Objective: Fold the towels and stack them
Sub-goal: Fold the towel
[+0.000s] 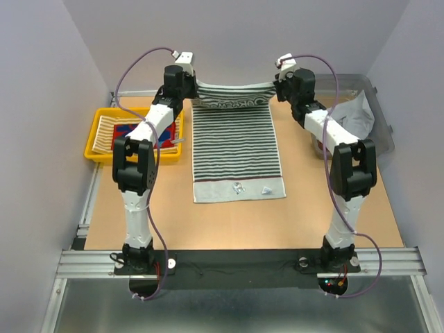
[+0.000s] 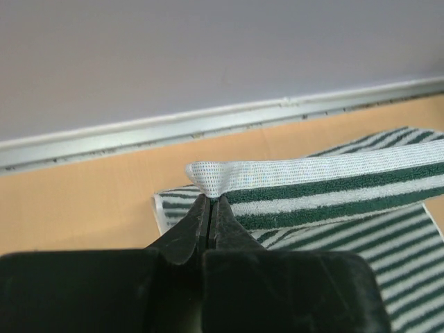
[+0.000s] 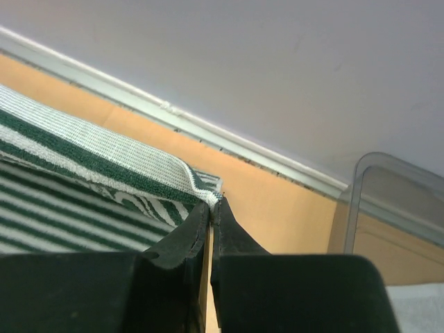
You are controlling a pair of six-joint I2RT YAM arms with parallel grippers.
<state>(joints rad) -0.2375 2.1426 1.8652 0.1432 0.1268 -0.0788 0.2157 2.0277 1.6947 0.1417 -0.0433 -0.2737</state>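
The black-and-white striped towel lies lengthwise in the middle of the table, its near hem flat on the wood and its far end lifted off the surface. The left gripper has its jaws pressed together on the far left corner of that towel, the white woven hem bunched just above the fingertips. The right gripper pinches the far right corner in the same way, jaws tight on the edge of the cloth. Between the two, the raised hem sags a little and folds back over the striped part below. At the left, a yellow basket holds a cream striped towel and a red-and-blue patterned towel. At the far right, a grey towel sits in a clear plastic bin
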